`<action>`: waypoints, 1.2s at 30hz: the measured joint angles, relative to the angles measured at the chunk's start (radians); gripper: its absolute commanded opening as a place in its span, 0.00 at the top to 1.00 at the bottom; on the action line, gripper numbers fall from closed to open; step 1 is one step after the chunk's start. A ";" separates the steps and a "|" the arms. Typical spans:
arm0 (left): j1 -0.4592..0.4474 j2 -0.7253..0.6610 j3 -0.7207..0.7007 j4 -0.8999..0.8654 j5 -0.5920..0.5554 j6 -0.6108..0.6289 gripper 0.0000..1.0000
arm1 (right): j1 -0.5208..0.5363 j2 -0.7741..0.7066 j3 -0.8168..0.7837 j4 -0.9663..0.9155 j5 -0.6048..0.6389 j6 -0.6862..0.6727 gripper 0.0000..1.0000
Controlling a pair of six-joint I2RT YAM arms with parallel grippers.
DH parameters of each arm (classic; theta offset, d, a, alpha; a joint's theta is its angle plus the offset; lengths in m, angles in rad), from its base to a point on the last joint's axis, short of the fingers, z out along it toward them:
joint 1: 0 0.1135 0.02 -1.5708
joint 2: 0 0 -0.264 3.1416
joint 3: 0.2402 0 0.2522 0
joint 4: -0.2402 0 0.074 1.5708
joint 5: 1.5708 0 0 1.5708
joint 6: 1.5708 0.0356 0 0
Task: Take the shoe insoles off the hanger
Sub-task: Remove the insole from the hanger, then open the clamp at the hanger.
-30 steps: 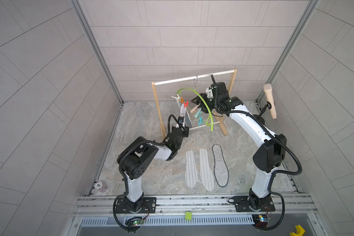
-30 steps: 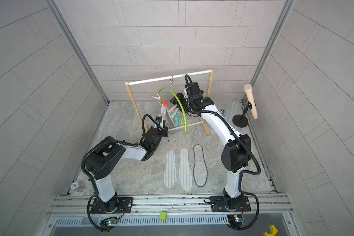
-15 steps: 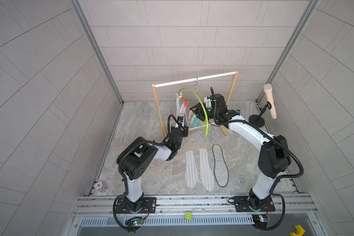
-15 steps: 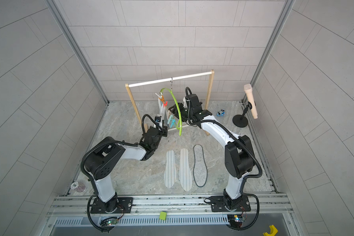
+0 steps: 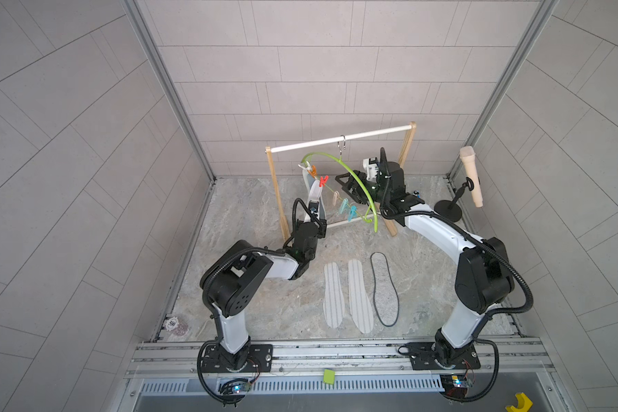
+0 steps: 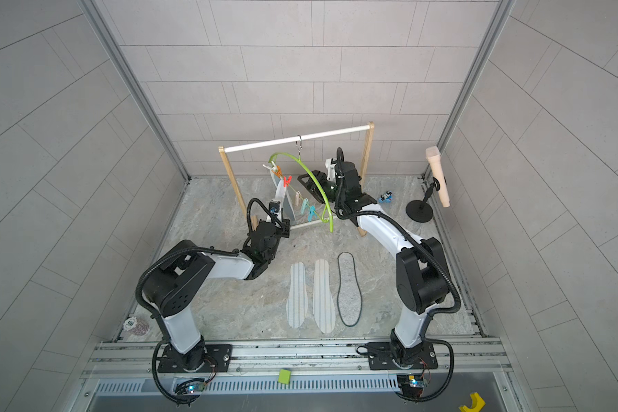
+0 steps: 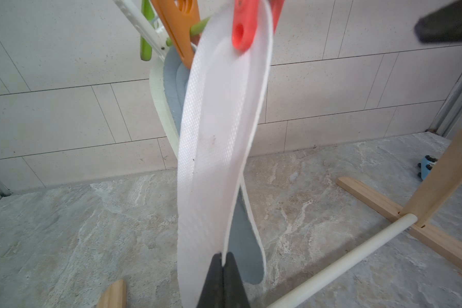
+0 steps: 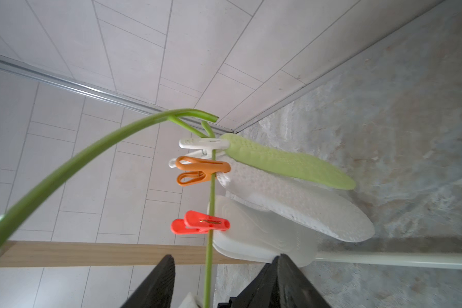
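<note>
The lime-green hanger (image 5: 354,177) (image 6: 313,177) hangs by its hook from the rack's top rod. A white insole (image 7: 219,133) hangs from the red clothespin (image 7: 244,26). My left gripper (image 7: 223,260) (image 5: 317,217) is shut on that insole's lower edge. Behind it hang a blue-grey insole (image 7: 244,253) on the orange pin (image 7: 182,32) and a pale mint insole (image 8: 291,162) on a white pin (image 8: 203,144). My right gripper (image 8: 224,257) (image 5: 346,187) is open and straddles the hanger's thin lower bar (image 8: 210,253) just short of the red pin. Two striped insoles (image 5: 333,294) (image 5: 359,296) and a grey black-edged insole (image 5: 384,289) lie on the floor.
The wooden rack (image 5: 277,199) with white rods stands at the back, its foot (image 7: 379,202) on the floor. Empty beige and teal pins (image 5: 344,206) hang on the hanger. A cream handle on a black stand (image 5: 471,176) is at the right. A small blue toy (image 6: 385,197) lies beyond the rack.
The hanger has swung on its hook, and the right gripper has shifted along with it and opened slightly. The left gripper keeps its hold on the white insole.
</note>
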 measured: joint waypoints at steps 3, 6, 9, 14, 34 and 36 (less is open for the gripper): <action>0.002 -0.002 0.001 -0.002 -0.011 0.010 1.00 | 0.005 0.009 0.032 0.012 -0.014 -0.002 0.36; 0.003 -0.002 0.001 -0.003 -0.019 0.017 1.00 | 0.008 0.027 0.059 0.009 -0.026 -0.014 0.37; 0.006 -0.003 0.001 -0.006 -0.022 0.020 1.00 | 0.008 0.047 0.073 0.004 -0.035 -0.026 0.37; 0.012 -0.005 0.001 -0.017 -0.016 0.022 1.00 | 0.008 0.083 0.079 0.001 -0.053 -0.040 0.38; 0.041 -0.045 0.001 -0.092 -0.004 0.043 1.00 | 0.008 0.119 0.061 0.113 -0.100 -0.060 0.42; 0.043 -0.047 0.001 -0.096 -0.007 0.049 1.00 | 0.008 0.123 0.061 0.111 -0.101 -0.060 0.42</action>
